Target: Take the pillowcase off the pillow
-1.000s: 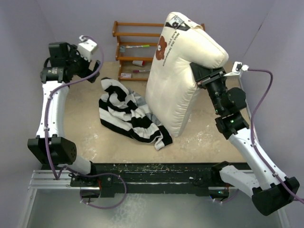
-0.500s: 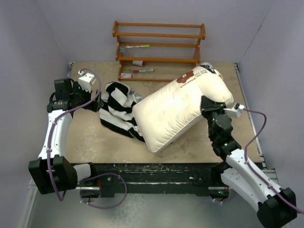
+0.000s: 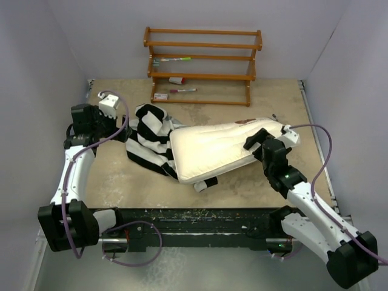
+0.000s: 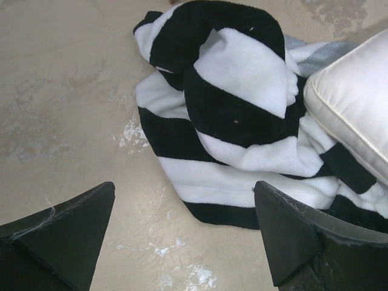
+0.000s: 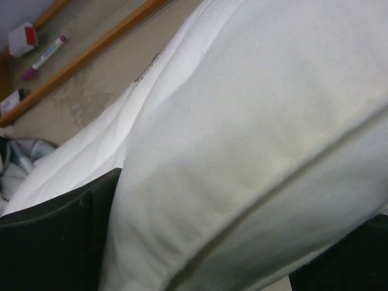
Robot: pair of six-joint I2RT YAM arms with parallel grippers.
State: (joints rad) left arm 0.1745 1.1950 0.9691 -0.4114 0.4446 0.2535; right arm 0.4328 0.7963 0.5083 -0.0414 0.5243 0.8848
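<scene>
The cream pillow (image 3: 212,148) lies tilted across the middle of the table, out of its cover. Its left end rests on the crumpled black and white striped pillowcase (image 3: 148,142). My left gripper (image 3: 123,130) hovers open just left of the pillowcase, with only bare table between its fingers. In the left wrist view the pillowcase (image 4: 236,109) is heaped ahead of that gripper (image 4: 185,233), and a pillow corner (image 4: 357,103) shows at the right. My right gripper (image 3: 254,143) is at the pillow's right end. Its fingers stand wide apart around the pillow (image 5: 242,151), which fills the right wrist view.
A wooden shelf rack (image 3: 203,60) stands against the back wall with markers and small items on it. A marker (image 5: 42,57) and the rack's rail show past the pillow. Purple walls close in on the left, right and back.
The pillow went from upright in my right gripper to tilted, then lower, but not yet flat on the table. The right gripper opened and sank with it. The left arm came down beside the pillowcase.
</scene>
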